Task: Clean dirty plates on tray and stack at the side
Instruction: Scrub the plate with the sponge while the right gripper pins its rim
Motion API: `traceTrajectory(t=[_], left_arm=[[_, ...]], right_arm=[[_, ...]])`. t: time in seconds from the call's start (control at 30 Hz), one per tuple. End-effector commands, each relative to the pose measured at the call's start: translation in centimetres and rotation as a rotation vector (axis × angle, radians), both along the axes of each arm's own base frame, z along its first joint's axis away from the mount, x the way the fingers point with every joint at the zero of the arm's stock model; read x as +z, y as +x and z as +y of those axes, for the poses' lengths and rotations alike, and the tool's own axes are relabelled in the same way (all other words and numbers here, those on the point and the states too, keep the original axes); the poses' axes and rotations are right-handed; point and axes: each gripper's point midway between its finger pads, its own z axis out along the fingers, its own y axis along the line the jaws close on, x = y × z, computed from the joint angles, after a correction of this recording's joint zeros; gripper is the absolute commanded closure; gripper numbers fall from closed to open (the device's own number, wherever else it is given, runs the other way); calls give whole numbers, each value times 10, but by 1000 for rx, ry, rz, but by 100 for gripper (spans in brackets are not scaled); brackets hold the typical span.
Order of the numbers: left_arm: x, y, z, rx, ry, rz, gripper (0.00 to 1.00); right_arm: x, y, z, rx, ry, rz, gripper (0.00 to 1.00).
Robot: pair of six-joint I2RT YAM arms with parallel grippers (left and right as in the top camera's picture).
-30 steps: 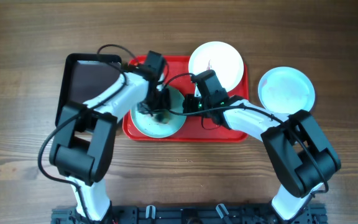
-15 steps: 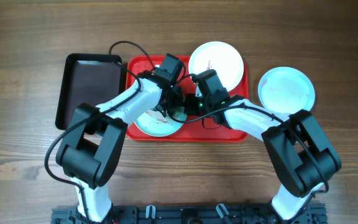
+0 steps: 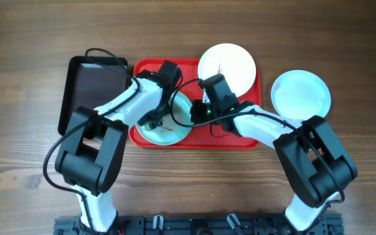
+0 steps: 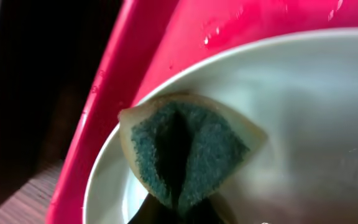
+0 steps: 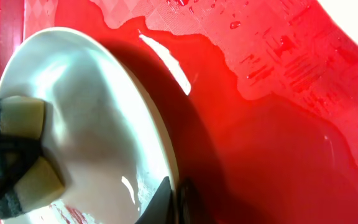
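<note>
A pale mint-blue plate (image 3: 168,124) lies tilted in the left half of the red tray (image 3: 240,138). My left gripper (image 3: 154,117) is shut on a yellow sponge with a green scrub face (image 4: 188,149) and presses it on this plate (image 4: 303,106). My right gripper (image 3: 193,114) is shut on the plate's right rim (image 5: 169,186) and holds it raised off the tray (image 5: 278,124). The sponge (image 5: 17,155) shows at the plate's left side, with red smears near it. A white plate (image 3: 226,65) rests on the tray's back right corner. A second mint-blue plate (image 3: 300,94) lies on the table at right.
A smaller black tray (image 3: 87,88) lies left of the red tray, close to my left arm. Water pools on the red tray floor (image 5: 185,37). The red tray's rim (image 4: 135,62) runs beside the sponge. Cables loop over both arms.
My left gripper swept the sponge right across the plate, then back to the plate's left side. The right gripper kept its hold on the rim.
</note>
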Motion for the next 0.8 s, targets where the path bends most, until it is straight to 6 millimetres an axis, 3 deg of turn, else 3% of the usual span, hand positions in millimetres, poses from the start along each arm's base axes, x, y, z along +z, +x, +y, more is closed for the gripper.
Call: traceTrajectory(t=[0.0,0.1,0.13,0.23,0.53,0.63,0.77], left_arm=[[-35,-45,-17,-195,-149,263,96],[-35,-55,-45,-300,-323,316,96],[-32,-58,-63,-311,-430,325,96],[-31,-62,-89,-335,-549,321,96],[-37,-76,-112,-406,-547,315,96],[-42,-67,-100,-348,-457,280,96],[-43,-41,-29,-164,-33,135,96]], right_arm=[[-8,3,-4,-26,-8,21,96],[-8,4,-5,-28,-8,21,96],[-8,4,-5,-29,-8,21,96],[-7,4,-5,-30,-7,21,96],[-7,4,-6,-31,-7,21,96],[-8,4,-6,-32,-7,21,96],[-8,4,-6,-31,-7,21,96]])
